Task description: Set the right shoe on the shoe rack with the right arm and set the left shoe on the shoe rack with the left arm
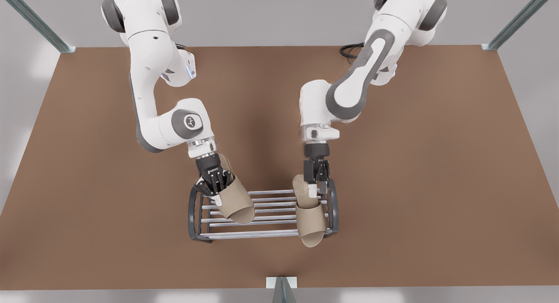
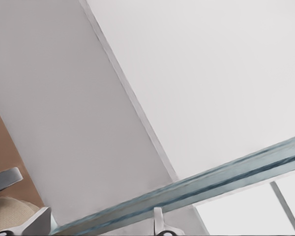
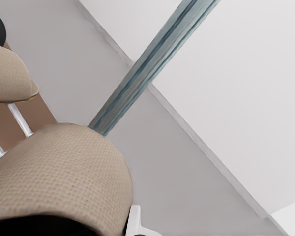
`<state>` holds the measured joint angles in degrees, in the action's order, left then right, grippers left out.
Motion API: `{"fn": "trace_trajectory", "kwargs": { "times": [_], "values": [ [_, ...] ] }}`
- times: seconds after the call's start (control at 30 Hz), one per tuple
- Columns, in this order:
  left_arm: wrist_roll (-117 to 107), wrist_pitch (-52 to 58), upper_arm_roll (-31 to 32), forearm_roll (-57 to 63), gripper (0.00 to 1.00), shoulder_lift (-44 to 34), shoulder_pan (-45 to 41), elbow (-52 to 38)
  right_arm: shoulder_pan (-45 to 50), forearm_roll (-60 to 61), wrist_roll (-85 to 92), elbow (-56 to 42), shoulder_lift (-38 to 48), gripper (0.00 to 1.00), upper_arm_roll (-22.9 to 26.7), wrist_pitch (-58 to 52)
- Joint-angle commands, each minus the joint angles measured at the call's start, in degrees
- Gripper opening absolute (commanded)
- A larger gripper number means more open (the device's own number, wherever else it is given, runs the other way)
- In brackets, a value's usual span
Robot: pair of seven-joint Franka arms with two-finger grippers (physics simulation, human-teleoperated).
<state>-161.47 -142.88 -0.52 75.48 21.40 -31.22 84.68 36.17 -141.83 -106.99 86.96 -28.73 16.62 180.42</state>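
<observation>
brown table (image 1: 393, 207), grey walls behind. shoe rack (image 1: 270, 235) sits mid-table. right gripper (image 1: 217, 187) is over the rack's end at the front view's left, clamped on the band of the right shoe (image 1: 238, 202), which is tilted w/ its toe on the bars. small white print on the gripper body (unreadable). left gripper (image 1: 317, 190) is at the rack's other end, fingers (image 2: 37, 221) apart, gripping nothing, just beside the heel of the left shoe (image 1: 311, 224), which lies across the bars w/ its toe past the front bar.
</observation>
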Motion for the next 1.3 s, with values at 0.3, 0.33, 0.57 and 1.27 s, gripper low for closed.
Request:
{"fn": "trace_trajectory", "kwargs": {
  "times": [0.3,0.33,0.57,1.27],
  "values": [
    [156.6,73.2,-4.0,-74.9,1.00,-11.3,21.0,-12.8,3.6,2.9,0.0,-4.6,-7.8,1.00,3.2,-9.3],
    [157.2,73.1,-2.3,-73.2,1.00,-13.5,21.0,-11.2,3.6,2.9,0.0,-4.7,-8.3,1.00,3.2,-9.7],
    [161.6,72.9,-1.1,-71.3,1.00,-13.0,20.9,-9.6,3.7,5.8,0.0,-4.3,-9.0,1.00,3.1,-9.9],
    [161.0,72.7,-1.0,-71.8,1.00,-15.1,20.9,-8.7,-20.0,35.1,-26.2,7.3,14.6,1.00,-25.7,-16.3]
  ]
}}
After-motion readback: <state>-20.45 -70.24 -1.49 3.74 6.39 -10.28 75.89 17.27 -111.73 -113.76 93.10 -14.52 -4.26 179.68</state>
